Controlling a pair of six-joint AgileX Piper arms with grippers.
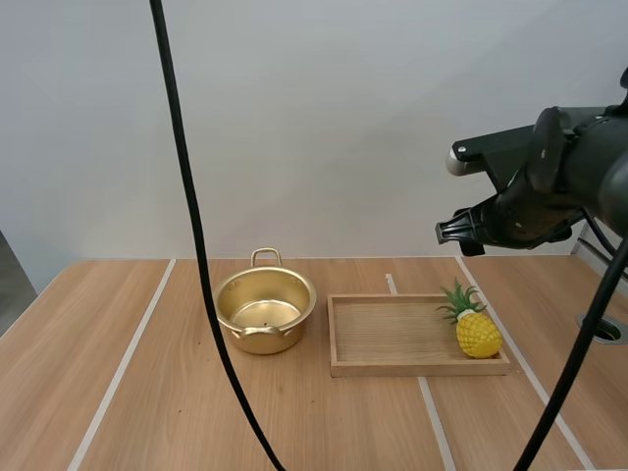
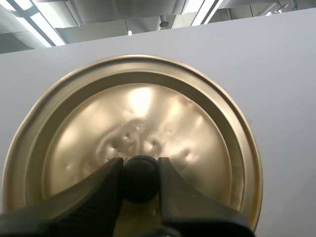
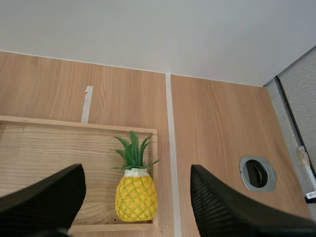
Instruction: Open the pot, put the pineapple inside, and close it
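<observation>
pineapple point(image 1: 479, 335) flat in tray point(image 1: 412, 369), crown toward far rim

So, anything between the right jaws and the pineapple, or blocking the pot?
Nothing visible. Right jaws hang open above the pineapple in the tray; the pot stands uncovered, its lid pinched in the left jaws.

High: behind and above, facing forward and down over table point(image 1: 98, 392), far enough back to take in pot point(image 1: 265, 312) at centre and tray point(image 1: 392, 334) with pineapple point(image 1: 478, 332) at lower right. Left wrist: hard up against lid point(image 2: 143, 113), tilted upward. Right wrist: above tray's end, looking down on pineapple, fairly near. Shared by high and right wrist: pineapple, tray end, table beside it.
</observation>
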